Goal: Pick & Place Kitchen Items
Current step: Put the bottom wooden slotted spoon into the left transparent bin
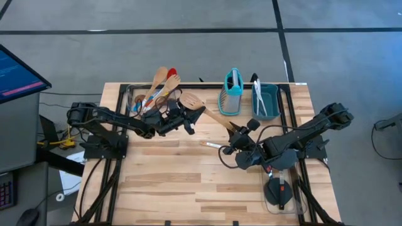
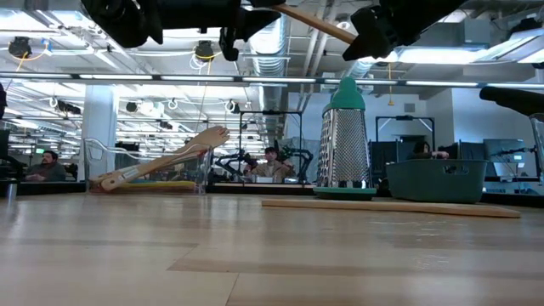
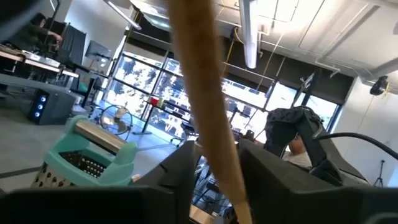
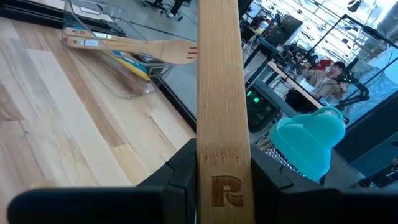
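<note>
A wooden slotted spatula [image 1: 207, 112] hangs in the air between my two grippers, clear of the table. Its head [image 1: 191, 100] points toward the far left. My right gripper [image 1: 237, 133] is shut on its handle. My left gripper [image 3: 217, 177] stands open at the handle just below the head, one finger on each side. A sliver of background shows beside one finger [image 3: 183, 171]. In the low view the spatula [image 2: 310, 24] crosses the top of the picture. My left gripper has the spatula's handle [image 3: 227, 168] between its two fingers, which lie across it; whether they touch it, I cannot tell. My right gripper pinches the flat handle near its free end [image 4: 219, 140], just above a burnt-in letter, between its two fingers. The fingers lie across the handle, and the spatula is lifted clear of the table.
A clear container [image 1: 135, 100] at the far left holds wooden and coloured spoons. A teal box grater [image 1: 232, 93] and a teal bin [image 1: 267, 100] stand at the far edge. A pale utensil [image 1: 210, 144] lies on the table mid-way. A clear container [image 1: 279, 194] sits near right.
</note>
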You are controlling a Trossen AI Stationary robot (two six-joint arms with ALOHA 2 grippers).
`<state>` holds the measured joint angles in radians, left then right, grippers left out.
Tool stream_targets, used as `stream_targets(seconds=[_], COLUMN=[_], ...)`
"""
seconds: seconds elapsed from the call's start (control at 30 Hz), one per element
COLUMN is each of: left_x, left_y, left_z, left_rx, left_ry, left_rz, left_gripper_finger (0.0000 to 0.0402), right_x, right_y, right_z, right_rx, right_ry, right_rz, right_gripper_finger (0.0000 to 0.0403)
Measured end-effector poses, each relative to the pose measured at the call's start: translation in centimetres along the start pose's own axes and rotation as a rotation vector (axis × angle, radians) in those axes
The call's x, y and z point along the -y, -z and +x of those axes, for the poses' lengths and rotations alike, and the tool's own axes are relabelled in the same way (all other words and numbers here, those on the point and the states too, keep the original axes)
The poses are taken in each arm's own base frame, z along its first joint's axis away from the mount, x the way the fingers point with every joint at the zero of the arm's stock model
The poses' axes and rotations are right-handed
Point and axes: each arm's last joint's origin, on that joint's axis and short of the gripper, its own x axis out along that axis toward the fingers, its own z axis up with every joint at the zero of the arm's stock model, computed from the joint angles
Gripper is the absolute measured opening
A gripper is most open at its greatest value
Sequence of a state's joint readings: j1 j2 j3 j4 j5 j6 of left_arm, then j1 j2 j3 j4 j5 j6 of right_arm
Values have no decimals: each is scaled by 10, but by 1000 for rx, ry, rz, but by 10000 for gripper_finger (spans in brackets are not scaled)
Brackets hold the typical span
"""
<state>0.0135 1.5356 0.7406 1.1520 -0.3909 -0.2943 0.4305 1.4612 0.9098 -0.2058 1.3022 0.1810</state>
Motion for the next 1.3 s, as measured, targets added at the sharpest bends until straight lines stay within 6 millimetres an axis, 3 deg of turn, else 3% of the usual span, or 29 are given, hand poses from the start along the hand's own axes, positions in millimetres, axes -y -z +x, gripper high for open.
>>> stream_targets(seconds=[0.33, 0.77, 0.9, 1.1, 1.3], left_x=[3, 4, 6, -3, -18], left_y=[-2, -2, -17, -52, -93], left_z=[0, -1, -7, -31, -62], left_rx=[-3, -48, -92, -307, -354], left_ry=[60, 143, 128, 57, -111], left_rz=[-1, 138, 213, 308, 409], left_gripper_finger=[13, 4, 3, 3, 3], right_x=[0, -4, 0, 12, 16], right_y=[0, -1, -6, -6, 7], right_z=[0, -8, -21, -47, -59], right_rx=[-1, 5, 30, 50, -40], right_ry=[0, -96, -134, -235, -353], right_rz=[0, -50, -45, -29, 58], right_gripper_finger=[82, 126, 162, 214, 219])
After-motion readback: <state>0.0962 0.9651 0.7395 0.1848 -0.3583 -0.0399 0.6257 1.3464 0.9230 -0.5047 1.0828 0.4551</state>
